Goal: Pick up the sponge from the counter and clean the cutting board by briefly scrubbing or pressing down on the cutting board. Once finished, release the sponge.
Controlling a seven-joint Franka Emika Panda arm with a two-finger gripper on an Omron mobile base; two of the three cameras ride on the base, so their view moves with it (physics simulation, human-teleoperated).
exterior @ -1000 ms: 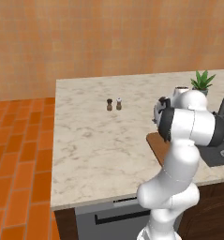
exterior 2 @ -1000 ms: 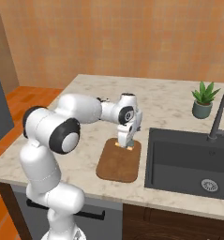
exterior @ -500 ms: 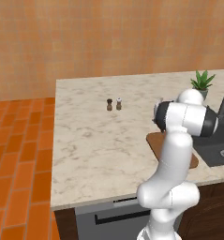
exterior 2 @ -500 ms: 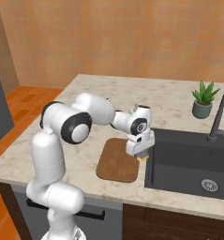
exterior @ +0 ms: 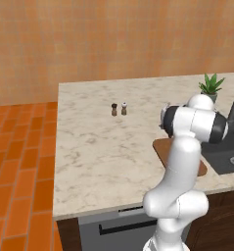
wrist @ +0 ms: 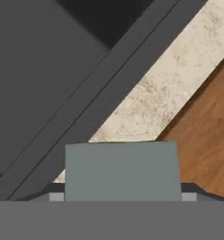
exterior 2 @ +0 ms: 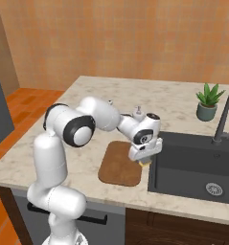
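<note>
- Left base view: high, behind the arm's left, looking down over the counter (exterior: 104, 142).
- Right base view: opposite side, sharing the cutting board (exterior 2: 118, 162).
- Hand view: close, facing down at the sink (wrist: 48, 70) rim.

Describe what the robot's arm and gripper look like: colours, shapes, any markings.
The arm is made of glossy white rounded segments with dark grey bands at the joints. The gripper hangs from a white boxy hand. No cables or markings are visible.

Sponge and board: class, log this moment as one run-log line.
hand: shut on sponge | place: above counter strip between board and sink | sponge: off board, not released
</note>
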